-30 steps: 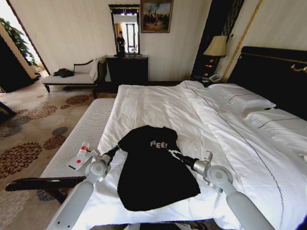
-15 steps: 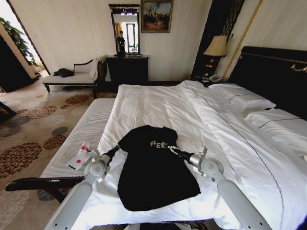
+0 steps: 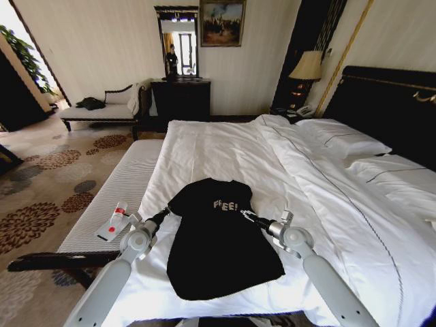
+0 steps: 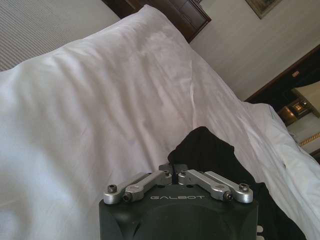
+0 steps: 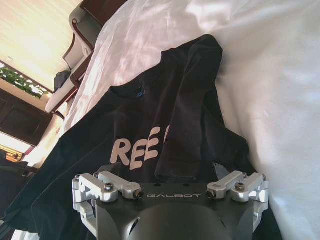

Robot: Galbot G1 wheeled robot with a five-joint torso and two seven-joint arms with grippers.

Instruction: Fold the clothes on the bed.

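Observation:
The clothes, a black T-shirt point(image 3: 218, 245) with white "FREE" lettering, lie flat on the white bed point(image 3: 225, 150) near its foot, collar toward the far wall. My left gripper point(image 3: 163, 213) sits at the shirt's left sleeve; in the left wrist view this gripper point(image 4: 173, 172) is pinched shut at the edge of the black cloth point(image 4: 210, 150) on the duvet point(image 4: 100, 100). My right gripper point(image 3: 244, 215) rests at the right sleeve beside the lettering. In the right wrist view that gripper point(image 5: 167, 177) is spread open over the shirt point(image 5: 150, 100), where a fold of cloth covers the lettering's end.
A grey-white striped bench point(image 3: 116, 197) runs along the bed's left side and carries a small red-capped bottle point(image 3: 116, 219). Pillows point(image 3: 340, 139) and the dark headboard point(image 3: 388, 102) lie to the right. A dresser point(image 3: 180, 99) and a chaise point(image 3: 102, 109) stand by the far wall.
My right arm's elbow has swung left and farther from the camera while its gripper stayed at the right sleeve. The left arm and the shirt have hardly moved.

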